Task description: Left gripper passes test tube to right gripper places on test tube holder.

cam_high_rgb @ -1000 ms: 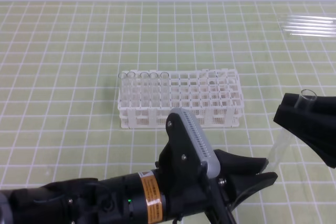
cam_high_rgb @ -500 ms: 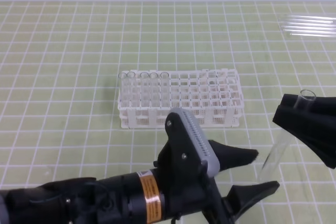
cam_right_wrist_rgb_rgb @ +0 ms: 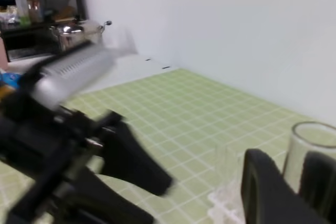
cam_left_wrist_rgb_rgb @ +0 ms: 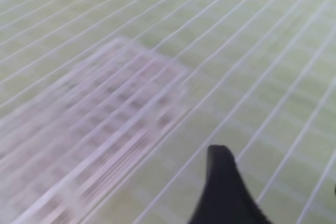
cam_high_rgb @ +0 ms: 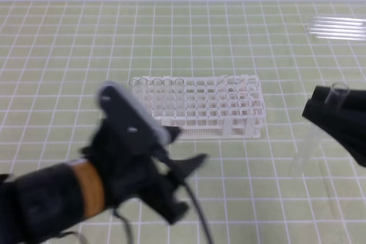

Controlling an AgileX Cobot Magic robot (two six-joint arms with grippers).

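Observation:
The clear test tube point(cam_high_rgb: 320, 127) hangs slanted at the right with its rimmed top up, and my plain black right gripper point(cam_high_rgb: 327, 110) is shut on its upper part. In the right wrist view the test tube point(cam_right_wrist_rgb_rgb: 307, 148) stands between the gripper's black fingers point(cam_right_wrist_rgb_rgb: 262, 187). My left gripper point(cam_high_rgb: 187, 188), on the arm with the orange band, is blurred at the lower left, open and holding nothing, well away from the tube. The white test tube holder point(cam_high_rgb: 229, 119) stands in the middle of the mat, just beyond the left gripper. The left wrist view shows the holder point(cam_left_wrist_rgb_rgb: 89, 129) blurred and one black finger point(cam_left_wrist_rgb_rgb: 226, 192).
Several clear tubes point(cam_high_rgb: 160, 87) stand in the holder's back left holes. More clear tubes point(cam_high_rgb: 337, 27) lie on the gridded green mat at the far right. A black cable point(cam_high_rgb: 197, 221) trails from the left arm. A white wall bounds the far side.
The left gripper opened beside the tube's lower end, then swung back to the left and away. The right gripper keeps the tube, almost still.

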